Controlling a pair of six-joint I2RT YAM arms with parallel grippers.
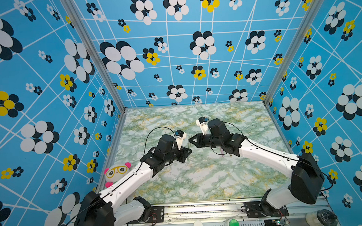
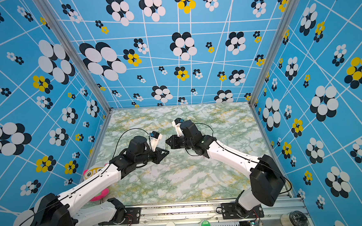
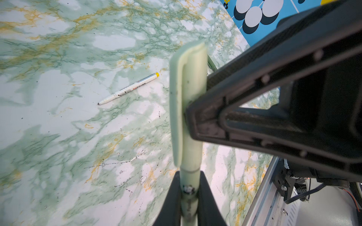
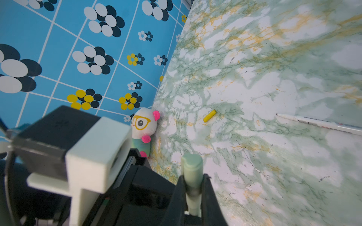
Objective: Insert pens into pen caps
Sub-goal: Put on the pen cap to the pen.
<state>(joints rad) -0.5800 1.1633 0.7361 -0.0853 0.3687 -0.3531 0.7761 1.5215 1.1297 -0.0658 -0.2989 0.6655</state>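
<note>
Meeting over the middle of the marbled table [image 1: 200, 180], the two arms held their tools tip to tip, most likely so that one slim thing could be pushed into the other in the air, free of the surface. The left gripper [image 3: 189, 174] was clamped on the barrel of the pale grey-green pen [image 3: 188, 205], its fingers [image 3: 172, 199] tight on either side, a hold suited to keeping the barrel from sliding back under a push. The right gripper [image 4: 193, 176] was clamped across the pale grey-green cap [image 3: 193, 78], gripping it from the side and leaving its mouth free toward the pen. In the left wrist view the cap sat in line with the barrel and looked already over the tip, a seam showing just beyond the left fingers; whether it was fully home could not be told. The yellow-ended white pen [image 3: 127, 89] lay uncapped on the table, and its likely mate, the yellow cap [image 4: 209, 115], lay apart, nearer the plush toy [image 4: 143, 127], presumably waiting their turn
</note>
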